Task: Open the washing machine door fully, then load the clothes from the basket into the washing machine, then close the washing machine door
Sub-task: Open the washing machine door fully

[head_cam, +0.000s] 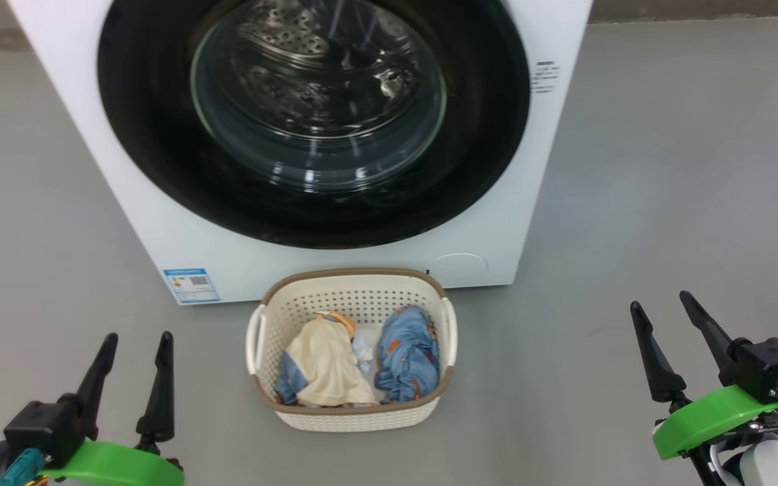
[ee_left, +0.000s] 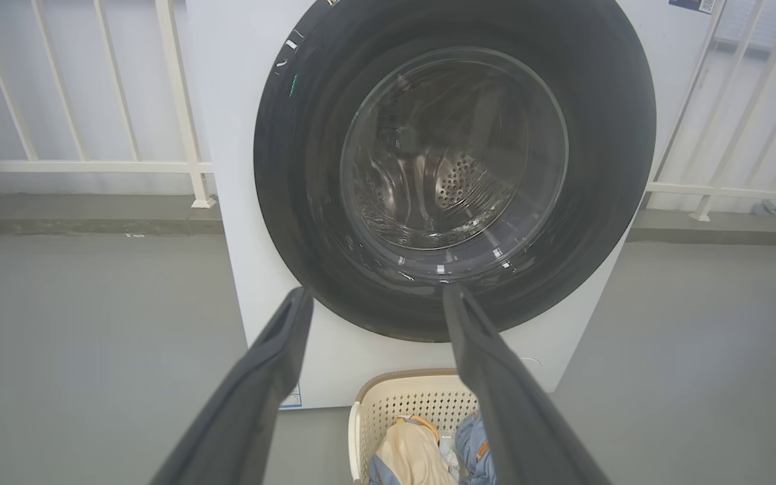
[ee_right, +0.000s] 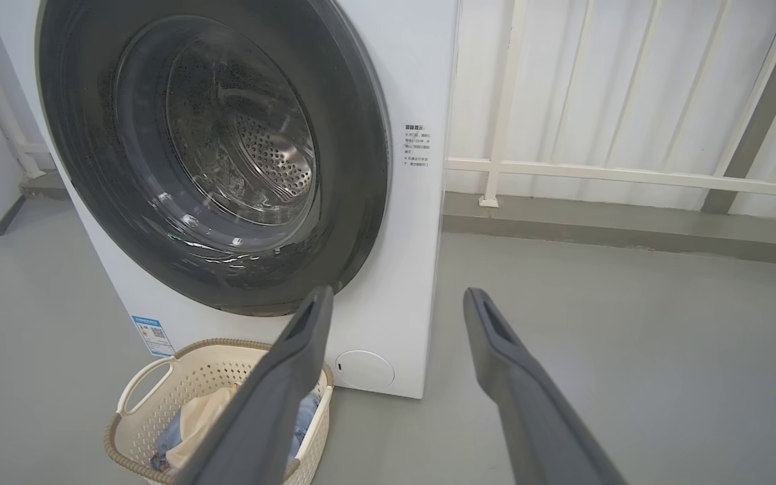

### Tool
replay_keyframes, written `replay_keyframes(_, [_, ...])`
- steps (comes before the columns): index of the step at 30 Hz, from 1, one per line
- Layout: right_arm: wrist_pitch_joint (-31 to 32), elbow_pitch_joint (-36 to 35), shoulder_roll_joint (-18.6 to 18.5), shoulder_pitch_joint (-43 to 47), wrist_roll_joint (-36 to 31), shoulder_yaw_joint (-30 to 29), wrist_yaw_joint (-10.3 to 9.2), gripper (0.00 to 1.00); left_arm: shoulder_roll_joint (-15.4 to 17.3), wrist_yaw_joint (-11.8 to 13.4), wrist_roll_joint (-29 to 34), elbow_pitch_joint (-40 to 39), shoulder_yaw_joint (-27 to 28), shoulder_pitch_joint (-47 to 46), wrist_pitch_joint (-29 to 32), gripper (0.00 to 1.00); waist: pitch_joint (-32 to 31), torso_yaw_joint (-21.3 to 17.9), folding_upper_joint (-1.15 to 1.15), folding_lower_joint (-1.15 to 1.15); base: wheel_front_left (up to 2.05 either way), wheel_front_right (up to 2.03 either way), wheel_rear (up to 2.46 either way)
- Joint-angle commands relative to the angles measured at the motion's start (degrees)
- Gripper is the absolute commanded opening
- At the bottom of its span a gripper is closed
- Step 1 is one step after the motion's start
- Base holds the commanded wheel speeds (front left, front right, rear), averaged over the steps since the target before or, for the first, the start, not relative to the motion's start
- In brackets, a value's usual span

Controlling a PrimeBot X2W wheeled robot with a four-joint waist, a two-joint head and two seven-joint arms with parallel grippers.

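Head view: the washing machine door (head_cam: 315,121) is closed on the washing machine (head_cam: 125,223), ahead of and above both grippers. The basket (head_cam: 355,304) stands on the floor against the machine's base, with the clothes (head_cam: 325,364) inside. The left gripper (head_cam: 138,337) and right gripper (head_cam: 660,302) hang spread and empty, 1 on each side of the basket.

Left wrist view: its 2 fingers (ee_left: 260,391) frame the door's lower rim, so this arm looks nearer.

Right wrist view: its fingers (ee_right: 280,391) aim just right of the door's edge.
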Motion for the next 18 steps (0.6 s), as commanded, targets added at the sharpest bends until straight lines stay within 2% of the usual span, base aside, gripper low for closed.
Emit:
replay_keyframes(1, [-0.7, -1.6, -0.9, -0.4, -0.9, 0.7, 0.10, 1.00, 1.5, -0.1, -0.3, -1.0, 1.8, -2.7, -0.4, 1.00, 0.1, 0.0, 0.00, 0.00, 1.23, 1.23, -2.46])
replay_keyframes(10, [-0.7, -2.0, -0.3, -0.1, -0.8, 0.4, 0.10, 1.00, 1.4, -0.1, -2.7, -2.4, 1.9, -2.9, -0.4, 1.00, 0.5, 0.2, 0.00, 0.00, 0.95, 0.95, -1.90])
replay_keyframes(18, [-0.7, -1.9, -0.2, -0.3, -0.9, 0.3, 0.10, 1.00, 1.9, -0.1, -2.0, -2.3, 1.4, -3.2, -0.4, 1.00, 1.0, 0.3, 0.00, 0.00, 0.29, 0.29, -0.57])
